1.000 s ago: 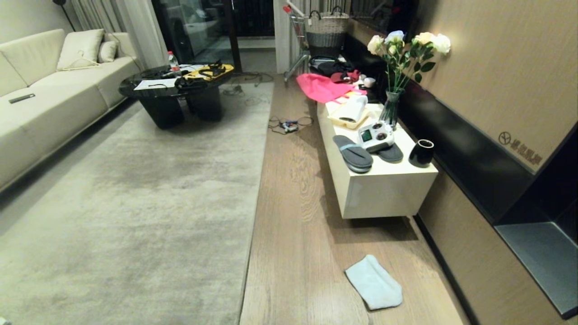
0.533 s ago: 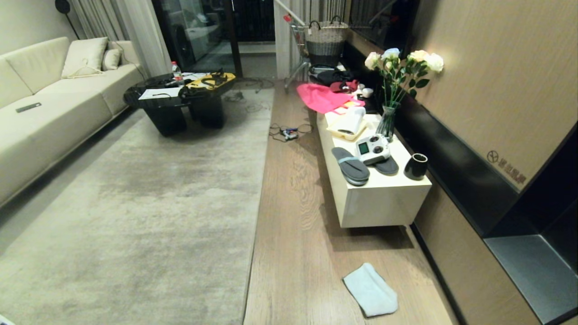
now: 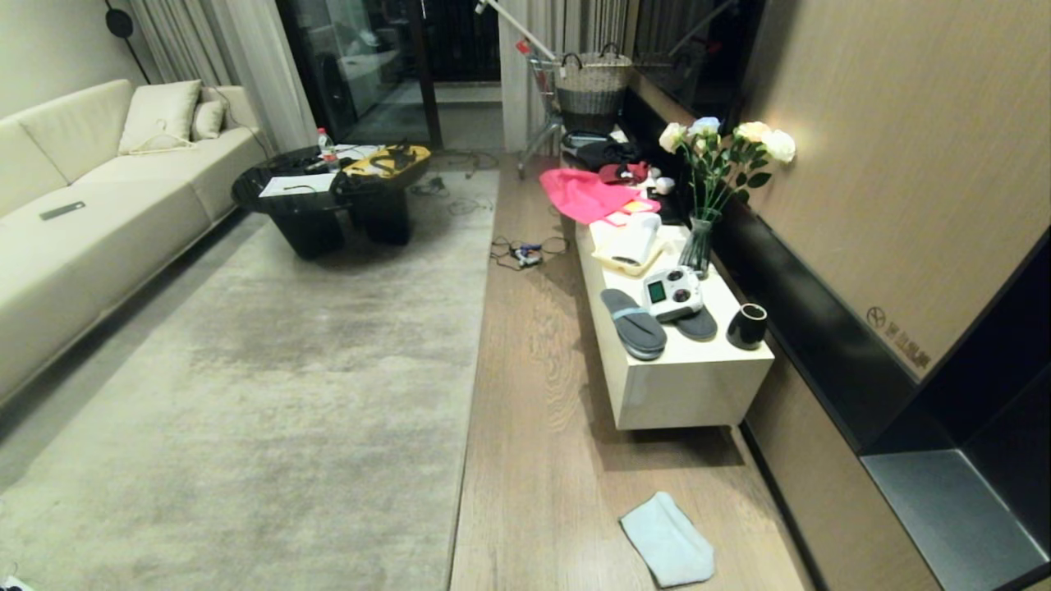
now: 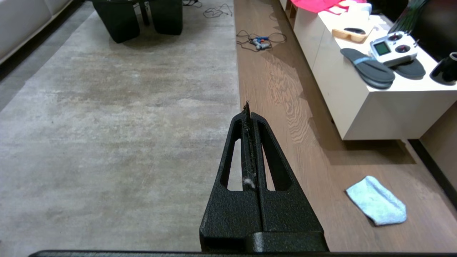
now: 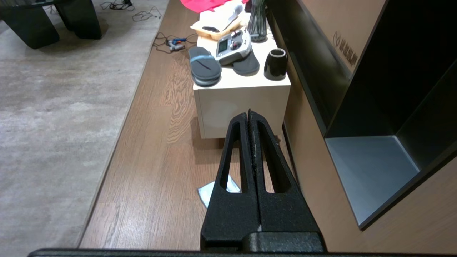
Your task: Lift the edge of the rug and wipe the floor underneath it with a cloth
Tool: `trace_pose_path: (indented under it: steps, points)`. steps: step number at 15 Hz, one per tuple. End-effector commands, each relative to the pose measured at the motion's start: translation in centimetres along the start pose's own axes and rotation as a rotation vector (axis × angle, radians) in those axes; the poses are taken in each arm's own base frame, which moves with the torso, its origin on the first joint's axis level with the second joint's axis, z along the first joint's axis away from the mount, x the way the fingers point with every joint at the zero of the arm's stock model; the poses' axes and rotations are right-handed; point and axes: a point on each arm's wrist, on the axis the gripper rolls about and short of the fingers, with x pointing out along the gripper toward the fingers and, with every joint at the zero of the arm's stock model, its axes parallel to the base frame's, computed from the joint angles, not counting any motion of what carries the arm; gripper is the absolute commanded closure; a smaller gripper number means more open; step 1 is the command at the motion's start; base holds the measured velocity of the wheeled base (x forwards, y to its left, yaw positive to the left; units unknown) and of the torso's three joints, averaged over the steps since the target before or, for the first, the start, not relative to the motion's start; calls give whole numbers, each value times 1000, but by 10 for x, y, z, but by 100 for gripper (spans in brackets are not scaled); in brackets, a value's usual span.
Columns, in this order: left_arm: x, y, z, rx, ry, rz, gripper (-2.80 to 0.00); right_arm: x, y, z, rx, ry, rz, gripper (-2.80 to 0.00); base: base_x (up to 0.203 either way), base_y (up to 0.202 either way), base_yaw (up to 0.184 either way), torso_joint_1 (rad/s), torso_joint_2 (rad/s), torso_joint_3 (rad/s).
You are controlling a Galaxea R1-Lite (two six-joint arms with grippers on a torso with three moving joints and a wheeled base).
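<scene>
A big beige-grey rug lies flat on the floor, and the rug edge (image 3: pixel 472 345) runs straight away from me beside a strip of brown wood-grain floor (image 3: pixel 534 427). The pale mint-blue cloth (image 3: pixel 667 539) lies crumpled on that strip, near the wall. Neither arm shows in the head view. My left gripper (image 4: pixel 247 107) hangs shut and empty above the rug edge (image 4: pixel 234 71), with the cloth (image 4: pixel 376 201) off to its side. My right gripper (image 5: pixel 249 113) is shut and empty over the floor (image 5: pixel 153 160); its fingers hide most of the cloth (image 5: pixel 207 192).
A low white cabinet (image 3: pixel 690 386) stands beyond the cloth, bearing slippers, a controller, a black cup and a vase of flowers. Cables (image 3: pixel 525 250) lie on the floor further on. A black coffee table (image 3: pixel 328 205) stands on the rug, a sofa (image 3: pixel 82 230) to the left, a wall niche (image 3: pixel 944 492) to the right.
The whole head view has shifted: everything sits lower and a little smaller in the picture, so the camera has moved. Rug and cloth lie as before.
</scene>
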Motion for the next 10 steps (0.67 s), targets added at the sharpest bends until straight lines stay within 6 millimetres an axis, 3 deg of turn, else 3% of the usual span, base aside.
trace_pose_path:
  steps: [1, 10]
  points:
    - [0, 0, 0, -1, 0, 0, 0, 0, 0, 0, -2, 1, 1, 0, 0, 0, 0, 172, -535, -359]
    - [0, 0, 0, -1, 0, 0, 0, 0, 0, 0, -4, 0, 0, 0, 0, 0, 0, 206, -566, -359]
